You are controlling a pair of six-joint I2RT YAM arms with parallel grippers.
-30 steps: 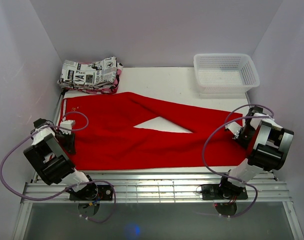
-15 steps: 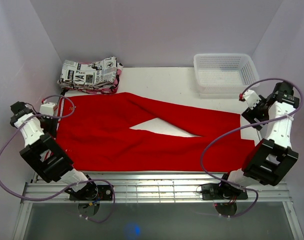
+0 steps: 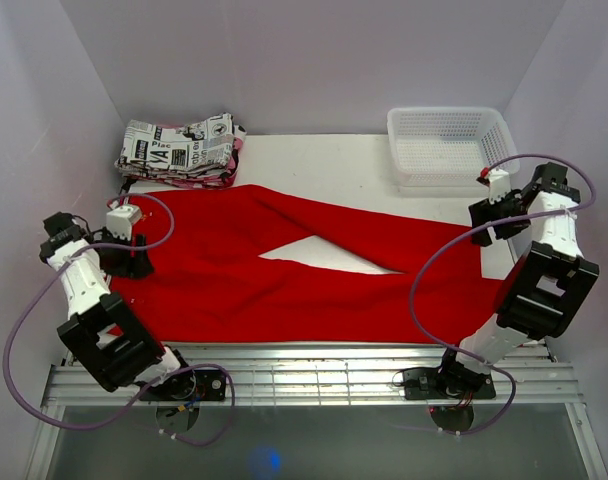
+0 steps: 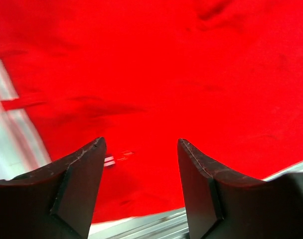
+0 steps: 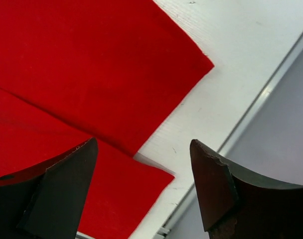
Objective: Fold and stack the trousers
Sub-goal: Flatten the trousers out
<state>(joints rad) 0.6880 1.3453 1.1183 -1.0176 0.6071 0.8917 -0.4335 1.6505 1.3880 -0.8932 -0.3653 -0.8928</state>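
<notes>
The red trousers lie spread flat across the white table, waist at the left and both legs running right with a white gap between them. My left gripper hovers over the waist end. In the left wrist view it is open, with mostly red cloth below it. My right gripper hangs above the leg ends at the right. In the right wrist view it is open and empty over the two cuffs and bare table.
A folded newspaper-print garment sits at the back left corner. A white mesh basket stands at the back right. A metal rail runs along the front edge, and walls close in on both sides.
The right gripper opened off the leg ends and lifted toward the basket. The left gripper opened wider, swung out left, then came back over the waist. The waist end shifted slightly left.
</notes>
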